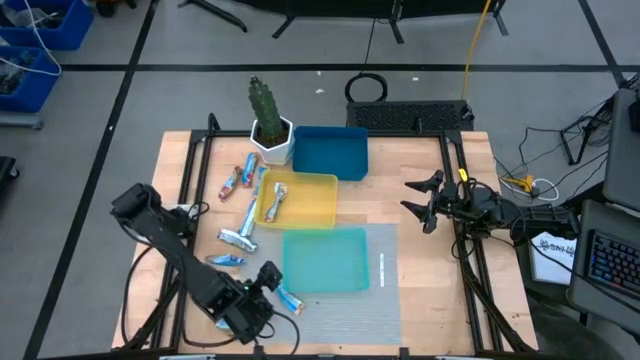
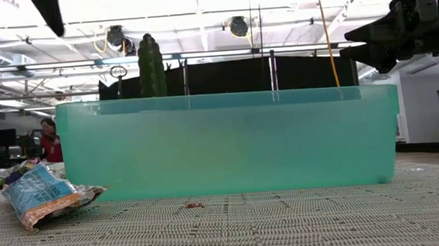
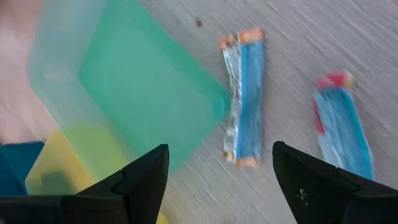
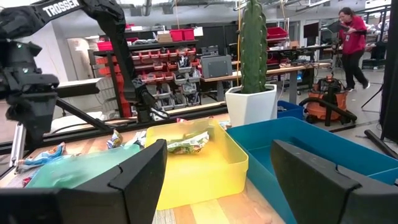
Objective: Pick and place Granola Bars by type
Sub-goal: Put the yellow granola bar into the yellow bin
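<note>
three trays sit in a diagonal run across the wooden table (image 1: 180, 150), a blue tray (image 1: 332, 152) at the back beside a potted cactus (image 1: 268, 118), a yellow tray (image 1: 305, 200) in the middle and a teal tray (image 1: 325, 260) nearest the front on a grey mat (image 1: 340, 320). the left gripper (image 1: 268, 282) hangs low over the mat just off the teal tray's front left corner, its two dark fingers (image 3: 146, 174) spread well apart with nothing between them; seen from its wrist, a blue-and-silver granola bar with orange ends (image 3: 244, 99) lies on the mat just beside the teal tray's corner, and a second blue bar with a red end (image 3: 341, 127) lies near it. in the overhead view one bar (image 1: 289, 298) lies on the mat next to that gripper, more bars (image 1: 240, 235) are scattered on the wood left of the yellow tray, a small cluster (image 1: 242, 175) lies near the cactus pot, and one bar (image 1: 276, 203) rests inside the yellow tray. the right gripper (image 1: 422, 200) waits above the table's right side, well apart from the trays, its fingers (image 4: 134, 180) wide open and empty. a person in a red top (image 4: 353, 37) stands in the room beyond the table.
</note>
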